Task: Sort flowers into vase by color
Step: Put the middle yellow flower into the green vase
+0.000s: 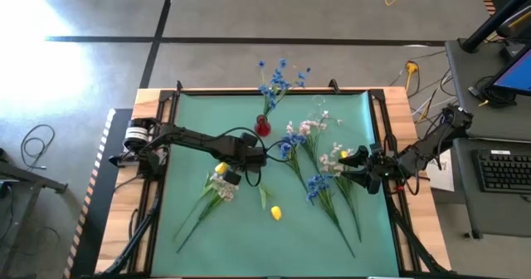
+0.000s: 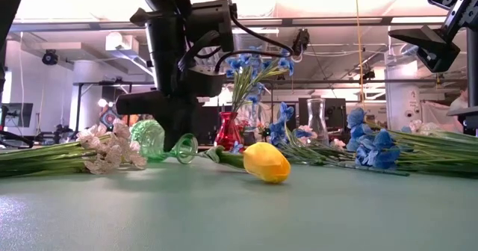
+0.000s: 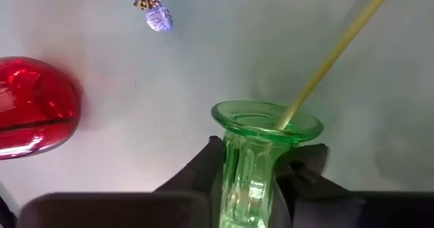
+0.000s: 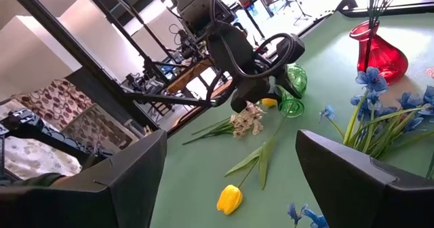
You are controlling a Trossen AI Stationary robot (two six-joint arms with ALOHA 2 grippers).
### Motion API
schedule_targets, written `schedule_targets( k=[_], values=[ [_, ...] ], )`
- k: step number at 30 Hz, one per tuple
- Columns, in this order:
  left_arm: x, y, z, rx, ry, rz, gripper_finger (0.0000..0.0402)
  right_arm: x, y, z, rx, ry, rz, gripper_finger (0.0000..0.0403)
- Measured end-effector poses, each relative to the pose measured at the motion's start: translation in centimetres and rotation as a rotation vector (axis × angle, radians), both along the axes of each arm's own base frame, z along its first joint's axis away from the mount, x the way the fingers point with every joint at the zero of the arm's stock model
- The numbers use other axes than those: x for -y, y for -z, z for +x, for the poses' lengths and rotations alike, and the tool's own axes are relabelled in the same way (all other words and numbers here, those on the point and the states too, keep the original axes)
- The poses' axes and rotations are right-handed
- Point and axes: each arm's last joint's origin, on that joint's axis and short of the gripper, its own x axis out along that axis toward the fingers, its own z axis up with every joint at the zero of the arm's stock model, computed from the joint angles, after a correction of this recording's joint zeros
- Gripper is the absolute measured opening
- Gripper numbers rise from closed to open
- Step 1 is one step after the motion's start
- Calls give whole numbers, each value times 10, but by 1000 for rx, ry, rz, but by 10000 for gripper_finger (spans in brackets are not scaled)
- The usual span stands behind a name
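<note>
Left wrist view | left claw [image 3: 254,177] pinching green vase [image 3: 261,150] neck | right claw [image 4: 230,180] spread

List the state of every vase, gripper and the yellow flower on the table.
red vase: upright, holding blue flowers.
green vase: lying on its side, gripped at the neck.
clear vase: upright.
left gripper: shut on the green vase's neck.
right gripper: open, holding nothing.
yellow tulip: stem in the green vase's mouth.
</note>
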Motion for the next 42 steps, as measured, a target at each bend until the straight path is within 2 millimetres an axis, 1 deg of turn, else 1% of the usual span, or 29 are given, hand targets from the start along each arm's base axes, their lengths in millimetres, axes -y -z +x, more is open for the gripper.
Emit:
schedule_targets(
  k=[2,10,13,15,18,22,25,30,33,42],
  values=[
    [0,0,0,1,-6,-6,86,0,0,0,0,0,0,320],
    [2,3,2,39,-40,-29,211,0,0,0,-1,-1,-6,320],
    [2,9,2,52,-38,-27,241,0,0,0,-1,-1,-8,320],
    [2,14,0,47,-36,-22,248,0,0,0,0,-2,-8,320],
    [2,18,-3,61,-49,-20,243,0,0,0,-1,-4,-8,320],
    [2,19,-3,64,-52,-21,221,0,0,0,-1,-4,-9,320],
    [2,19,-3,75,-53,-15,198,0,0,0,-1,-4,-11,320],
    [1,19,0,104,-59,0,147,0,0,0,-1,-4,-12,320],
    [0,17,1,115,-63,14,126,0,0,0,-1,-4,-12,320],
    [1,16,1,117,-72,21,127,0,0,0,-1,-4,-12,320]
  ],
)
